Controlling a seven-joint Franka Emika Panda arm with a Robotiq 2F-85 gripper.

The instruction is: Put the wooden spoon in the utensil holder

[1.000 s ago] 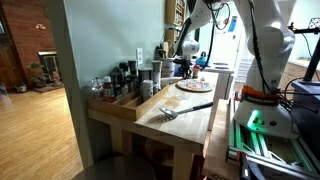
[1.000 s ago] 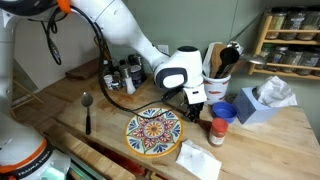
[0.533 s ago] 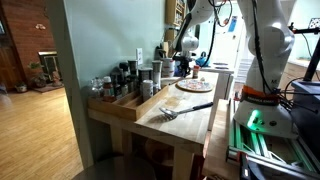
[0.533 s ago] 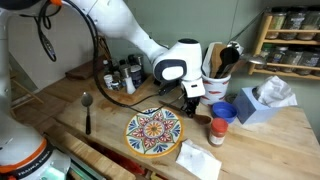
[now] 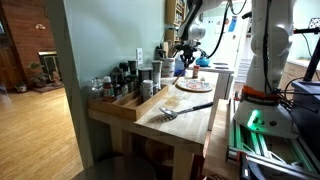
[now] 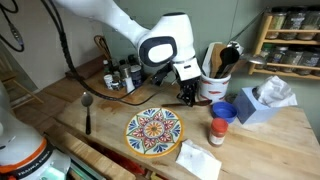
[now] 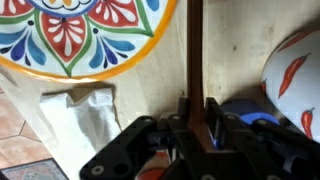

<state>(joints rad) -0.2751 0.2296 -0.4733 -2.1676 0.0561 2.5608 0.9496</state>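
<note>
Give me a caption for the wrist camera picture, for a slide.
Wrist view: the gripper shut on the wooden spoon, over the table beside a painted plate and a white napkin.

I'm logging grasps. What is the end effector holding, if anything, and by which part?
The wooden spoon, clamped by its straight handle in the end effector, as the wrist view shows; its bowl is partly hidden behind the fingers.

readable text: none | bottles (image 5: 125,78) along the wall: labels blurred | shelf jars (image 6: 292,22) far right: labels too small to read | red-lidded jar (image 6: 217,131) near right: label illegible
</note>
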